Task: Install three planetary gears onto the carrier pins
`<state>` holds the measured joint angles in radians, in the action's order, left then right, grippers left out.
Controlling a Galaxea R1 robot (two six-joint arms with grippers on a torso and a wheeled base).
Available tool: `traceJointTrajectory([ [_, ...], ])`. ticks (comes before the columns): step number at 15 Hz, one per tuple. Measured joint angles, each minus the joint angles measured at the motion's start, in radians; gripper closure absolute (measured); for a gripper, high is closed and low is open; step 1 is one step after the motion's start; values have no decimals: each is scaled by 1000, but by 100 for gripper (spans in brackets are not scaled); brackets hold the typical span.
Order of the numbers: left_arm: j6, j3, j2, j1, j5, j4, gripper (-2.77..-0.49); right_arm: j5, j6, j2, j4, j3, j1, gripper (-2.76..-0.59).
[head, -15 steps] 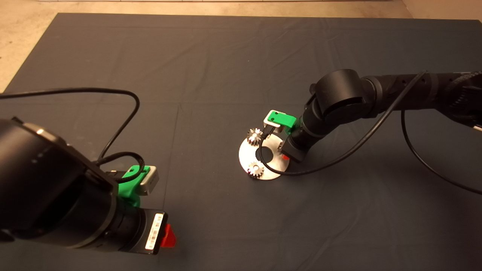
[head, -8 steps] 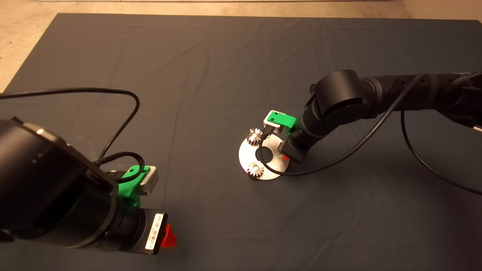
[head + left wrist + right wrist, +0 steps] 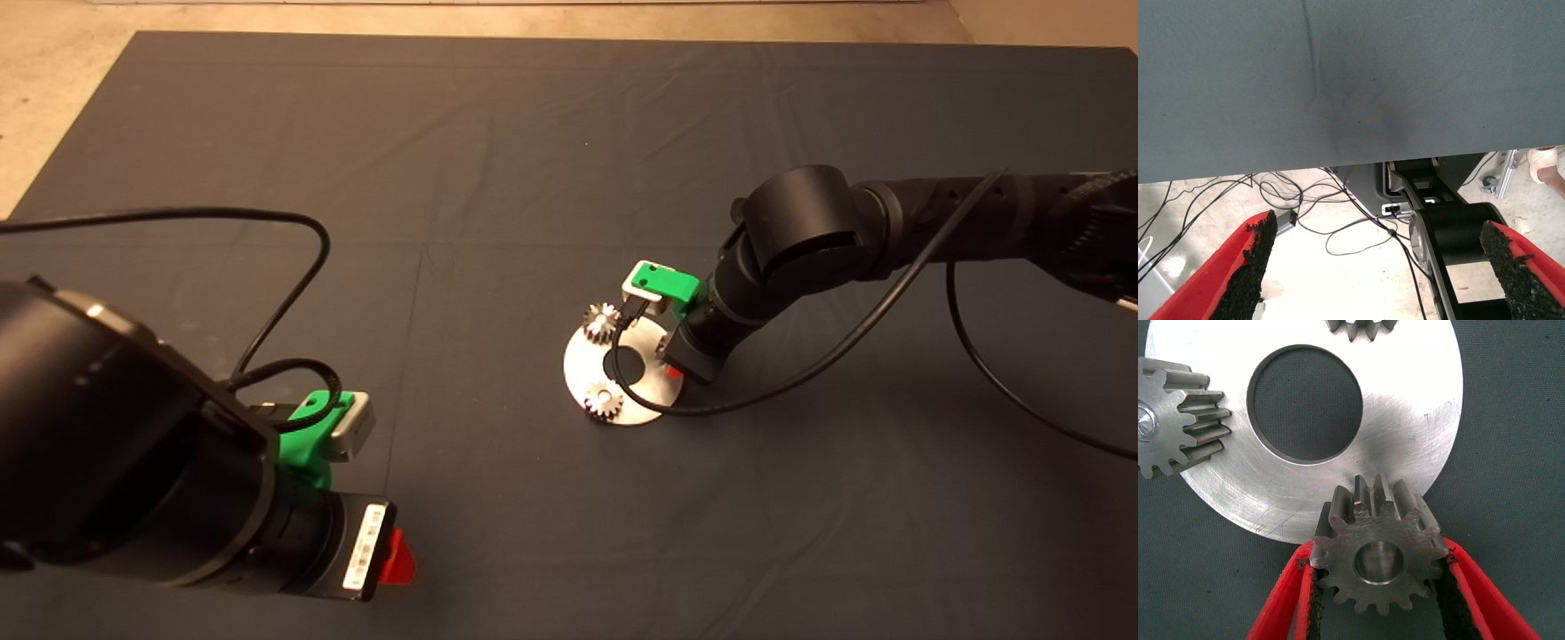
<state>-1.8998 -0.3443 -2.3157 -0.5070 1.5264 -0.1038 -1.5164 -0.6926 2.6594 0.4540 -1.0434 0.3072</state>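
Planetary gear (image 3: 1379, 557): grey, toothed, round bore, pinched in right claw (image 3: 1379, 587).

Head cam: high above mat (image 3: 498, 160), looking down, wide. R wrist cam: close, facing straight down on disc (image 3: 1405, 420); head cam shares that disc (image 3: 582, 369). L wrist cam: past mat edge (image 3: 1338, 80) to floor cables.

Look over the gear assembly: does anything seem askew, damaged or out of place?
Nothing stands out. Two planetary gears sit on the disc; the right gripper holds the third gear at its edge. The left gripper is open, clear of the work.
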Motion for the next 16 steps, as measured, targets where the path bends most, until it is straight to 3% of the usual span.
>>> traceJointTrajectory([
  [16, 0, 0, 0, 0, 0, 0, -217, 0, 0, 0, 0, -1, 3, -98],
])
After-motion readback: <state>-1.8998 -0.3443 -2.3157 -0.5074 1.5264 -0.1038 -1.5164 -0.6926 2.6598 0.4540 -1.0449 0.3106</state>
